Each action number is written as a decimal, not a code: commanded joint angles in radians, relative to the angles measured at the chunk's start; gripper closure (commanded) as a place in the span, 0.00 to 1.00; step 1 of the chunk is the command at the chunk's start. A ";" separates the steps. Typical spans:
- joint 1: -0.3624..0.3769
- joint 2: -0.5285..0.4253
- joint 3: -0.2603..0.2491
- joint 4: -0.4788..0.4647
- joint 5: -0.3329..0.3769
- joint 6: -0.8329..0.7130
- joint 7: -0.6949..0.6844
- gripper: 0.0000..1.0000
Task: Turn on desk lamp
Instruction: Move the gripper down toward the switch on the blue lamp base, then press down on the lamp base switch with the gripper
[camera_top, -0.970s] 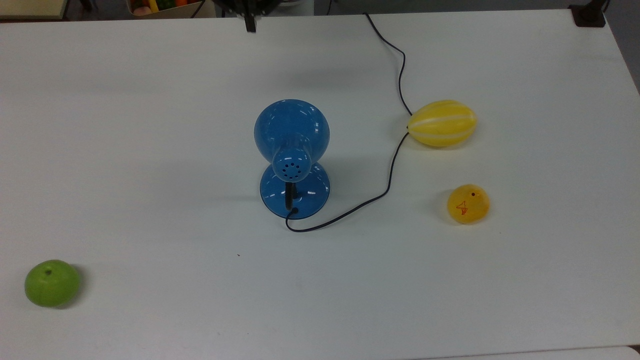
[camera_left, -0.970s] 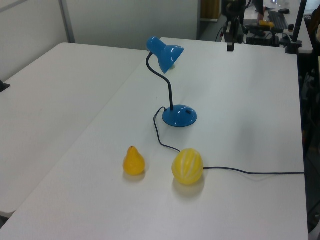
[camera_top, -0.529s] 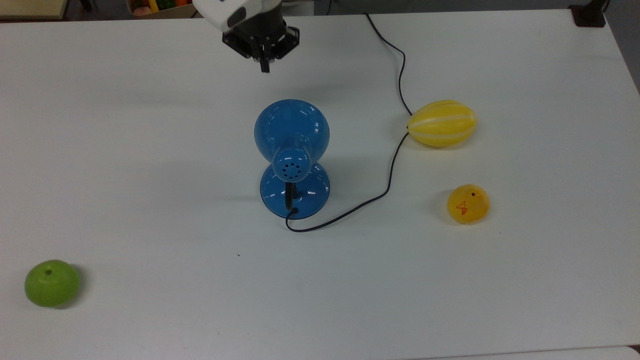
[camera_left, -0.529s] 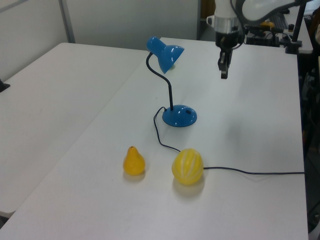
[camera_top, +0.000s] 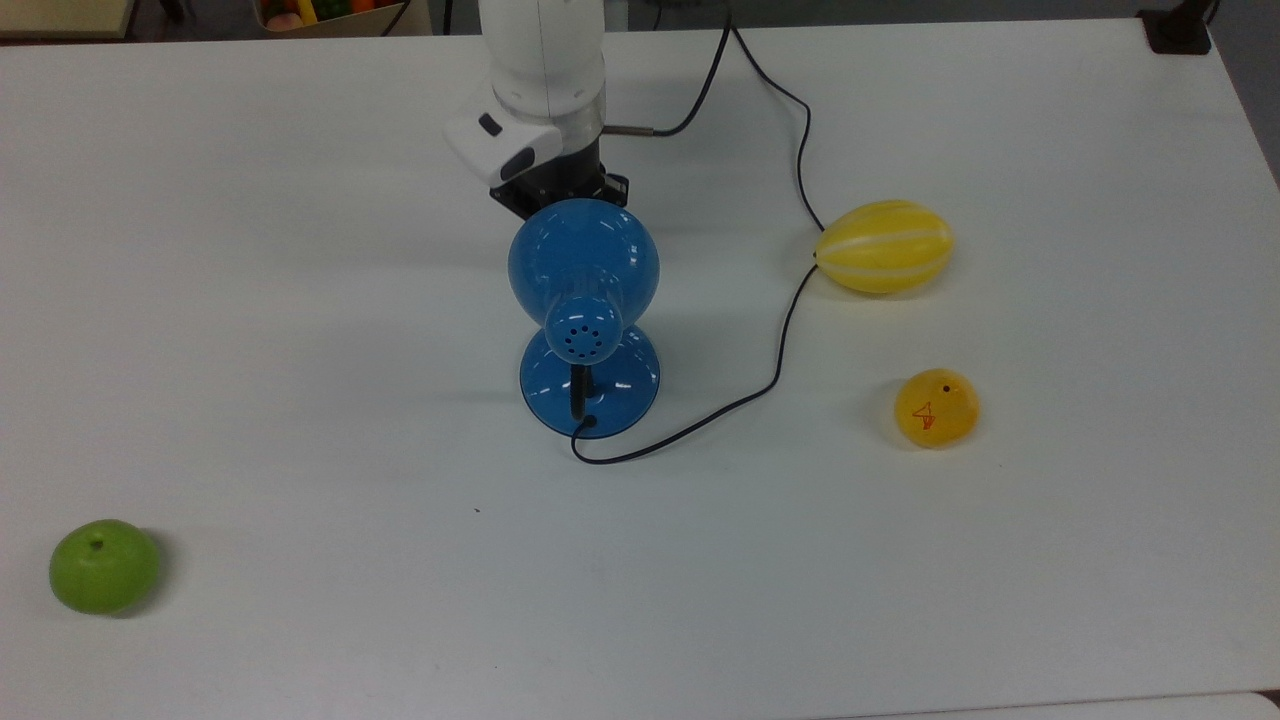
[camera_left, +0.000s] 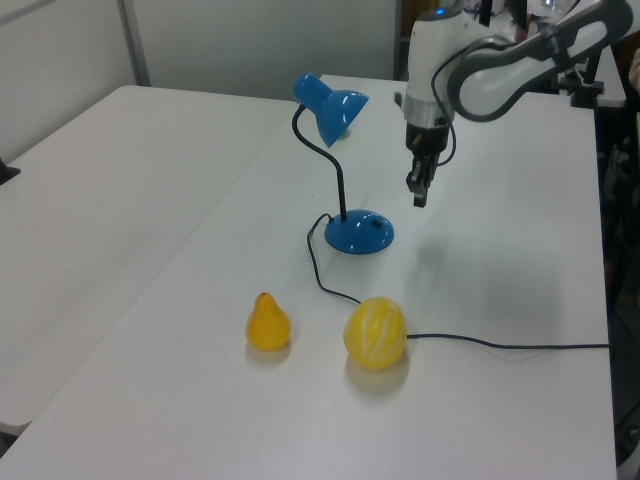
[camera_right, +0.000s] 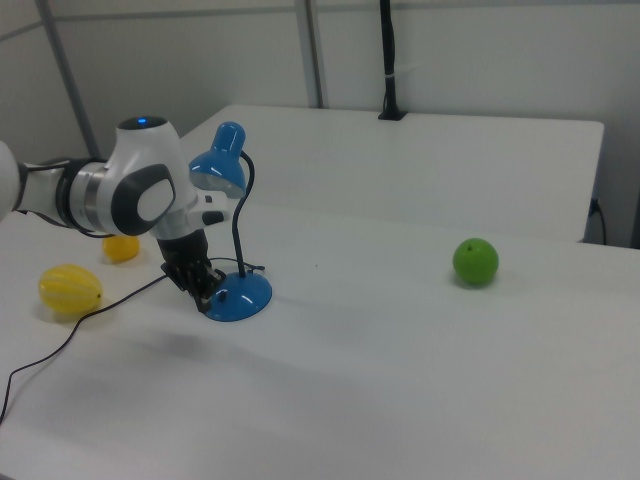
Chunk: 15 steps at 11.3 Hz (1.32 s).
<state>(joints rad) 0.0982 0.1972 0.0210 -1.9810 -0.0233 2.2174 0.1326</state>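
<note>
Where fingers (camera_left: 419, 196) hang, desk lamp (camera_left: 341, 170) sits beside.

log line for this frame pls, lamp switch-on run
phase: approach | gripper: in the air beside lamp base, no contact seen | desk lamp: upright, shade unlit | cord: touches yellow melon | green apple: far off
</note>
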 joint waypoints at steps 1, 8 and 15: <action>0.014 0.042 -0.003 -0.018 0.005 0.111 0.022 1.00; 0.031 0.088 0.003 -0.004 0.005 0.269 0.054 1.00; 0.029 0.114 0.005 -0.002 0.005 0.370 0.070 1.00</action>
<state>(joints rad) 0.1222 0.3035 0.0257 -1.9789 -0.0233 2.5560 0.1819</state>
